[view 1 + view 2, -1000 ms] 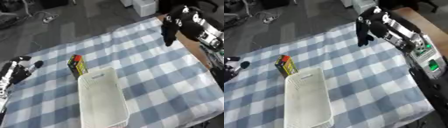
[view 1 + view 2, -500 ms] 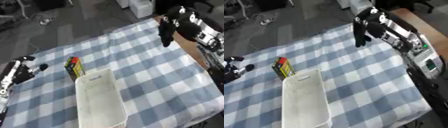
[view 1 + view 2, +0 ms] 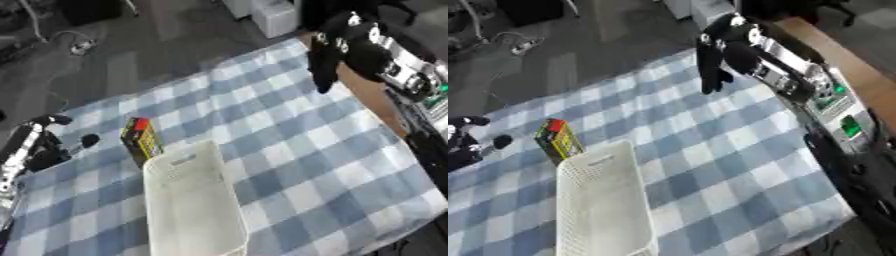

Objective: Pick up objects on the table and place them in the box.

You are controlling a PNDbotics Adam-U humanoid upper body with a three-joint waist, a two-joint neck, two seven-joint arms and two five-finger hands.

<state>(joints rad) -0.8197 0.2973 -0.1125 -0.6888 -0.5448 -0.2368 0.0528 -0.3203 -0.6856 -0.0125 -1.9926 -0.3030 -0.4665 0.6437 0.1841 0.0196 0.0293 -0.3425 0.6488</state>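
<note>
Left eye view: yellow box (image 3: pixel 140 140) just right of left hand (image 3: pixel 44 150), fingers unclear

Lighting is even and moderately bright across the checked cloth (image 3: pixel 289 145), with no glare. The floor (image 3: pixel 166 55) beyond the worktop is dim. Shadows are soft and faint beside the white basket (image 3: pixel 194 210). Both views are blurred throughout; edges of the right hand (image 3: pixel 324 65) and the small box (image 3: pixel 557 141) are smeared.
</note>
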